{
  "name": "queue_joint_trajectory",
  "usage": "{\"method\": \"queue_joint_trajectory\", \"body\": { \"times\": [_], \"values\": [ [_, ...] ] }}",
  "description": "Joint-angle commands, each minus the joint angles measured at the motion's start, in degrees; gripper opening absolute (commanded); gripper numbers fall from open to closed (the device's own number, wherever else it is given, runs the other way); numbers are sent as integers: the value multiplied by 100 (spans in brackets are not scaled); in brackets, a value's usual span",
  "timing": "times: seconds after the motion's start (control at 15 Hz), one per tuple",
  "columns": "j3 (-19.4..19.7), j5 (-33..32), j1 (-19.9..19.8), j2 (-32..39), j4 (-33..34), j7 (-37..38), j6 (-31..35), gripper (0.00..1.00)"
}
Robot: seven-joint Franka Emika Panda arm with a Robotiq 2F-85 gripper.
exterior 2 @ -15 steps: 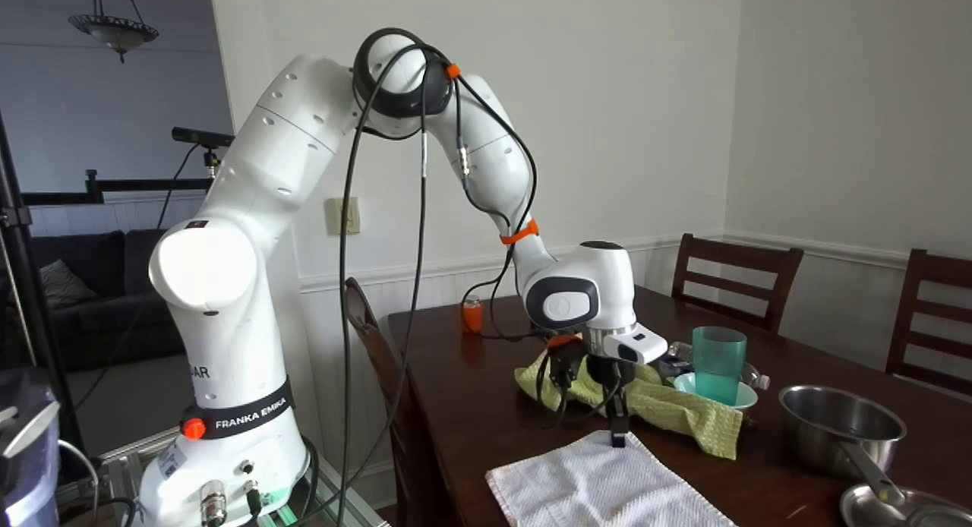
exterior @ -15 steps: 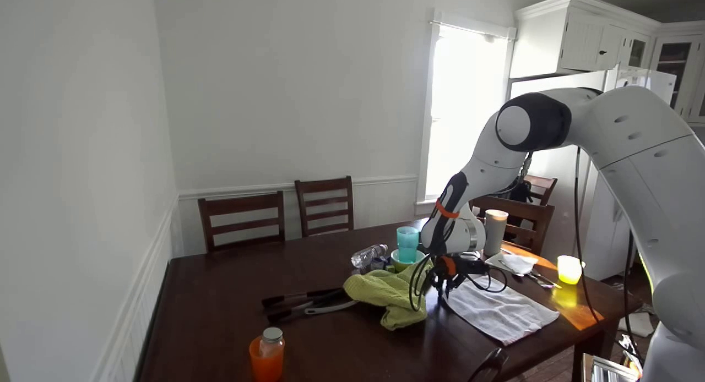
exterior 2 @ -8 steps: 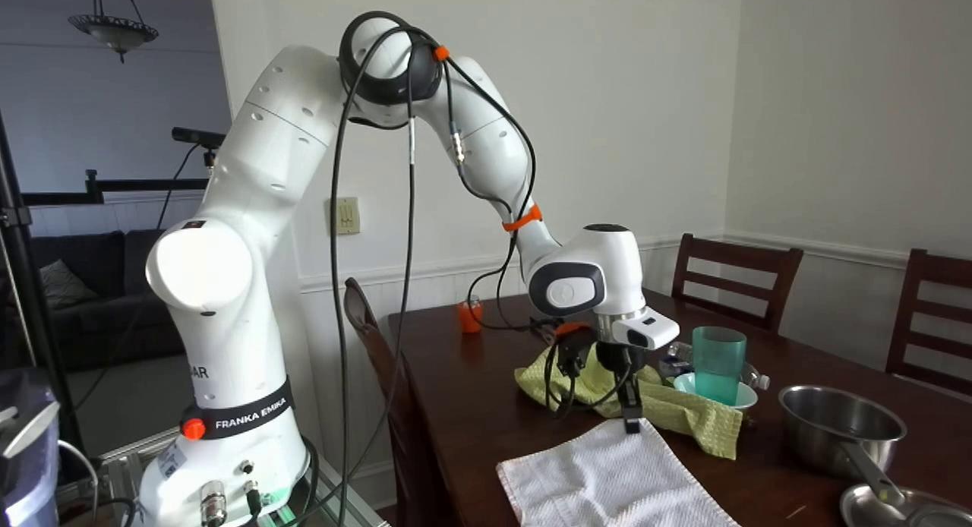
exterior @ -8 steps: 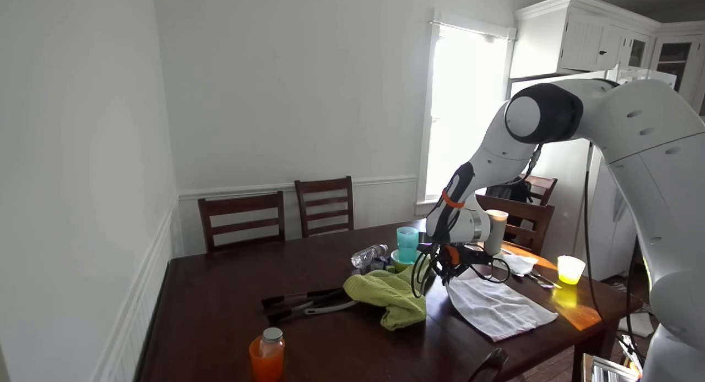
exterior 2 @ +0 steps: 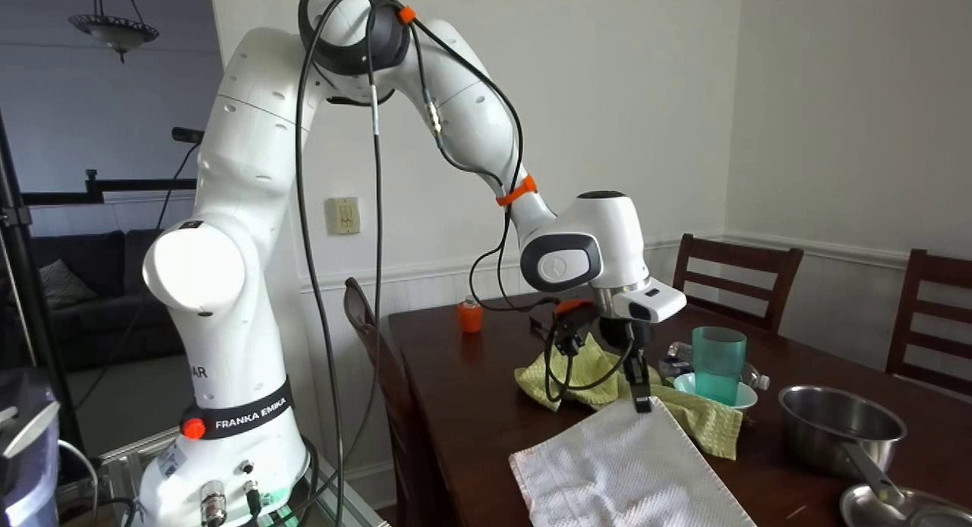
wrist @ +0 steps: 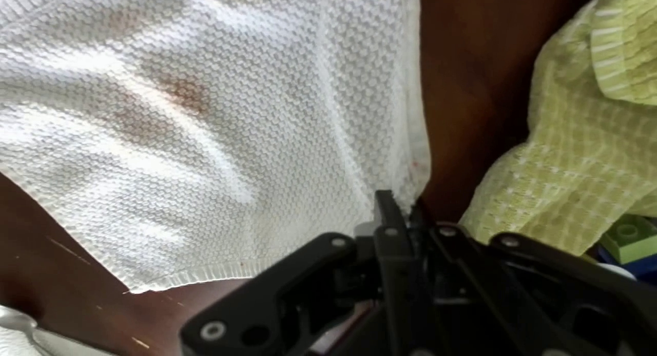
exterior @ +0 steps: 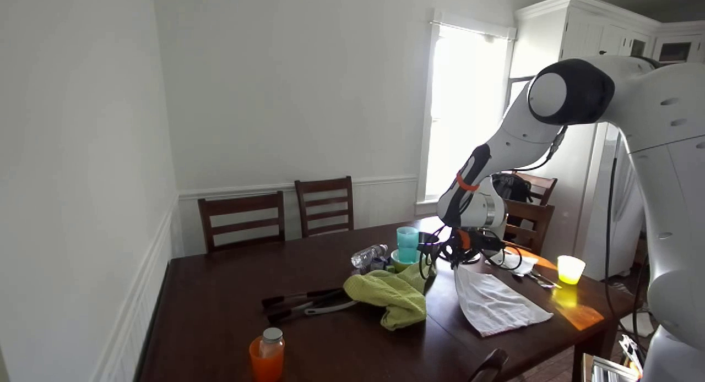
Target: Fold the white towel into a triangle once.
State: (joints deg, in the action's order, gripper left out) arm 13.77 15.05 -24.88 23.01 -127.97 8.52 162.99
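Wrist view: the gripper (wrist: 399, 204) is pinched together on a corner of the white towel (wrist: 246, 130), which spreads from there between eight and twelve o'clock and carries reddish stains. At two o'clock, across a narrow strip of dark table (wrist: 472, 63), a crumpled yellow-green cloth (wrist: 575, 151) crowds that side; a light green toy block (wrist: 634, 240) shows just past three.

In an exterior view the held corner is raised off the table, with the yellow-green cloth directly behind it. Reckoned from the gripper there, a teal cup (exterior 2: 718, 364) stands in a pale bowl (exterior 2: 749, 397) at two o'clock, a steel saucepan (exterior 2: 809, 443) sits well apart at three, and a shallow metal dish or lid (exterior 2: 873, 506) lies near four.

In an exterior view, also from the gripper, a clear plastic bottle (exterior: 366, 256) lies at nine o'clock, dark handles (exterior: 283, 299) stick out from beneath the yellow-green cloth between eight and nine, an orange cup (exterior: 267, 368) holding a lidded jar (exterior: 271, 344) stands at eight, and a yellow-lit cup (exterior: 570, 270) at three.

On the black band (exterior 2: 239, 419) round the arm's base (exterior 2: 220, 481), at nine o'clock, white capitals read "FRANKA EMIKA"; above, only "AR" is legible.
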Motion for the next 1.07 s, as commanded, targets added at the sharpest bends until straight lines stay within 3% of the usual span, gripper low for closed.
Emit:
{"method": "queue_joint_trajectory", "body": {
  "times": [0.0,1.0],
  "values": [
    [296,-121,115,-455,-531,-79,80,2],
    [966,-563,-190,-376,-1096,-929,46,2]
  ]
}}
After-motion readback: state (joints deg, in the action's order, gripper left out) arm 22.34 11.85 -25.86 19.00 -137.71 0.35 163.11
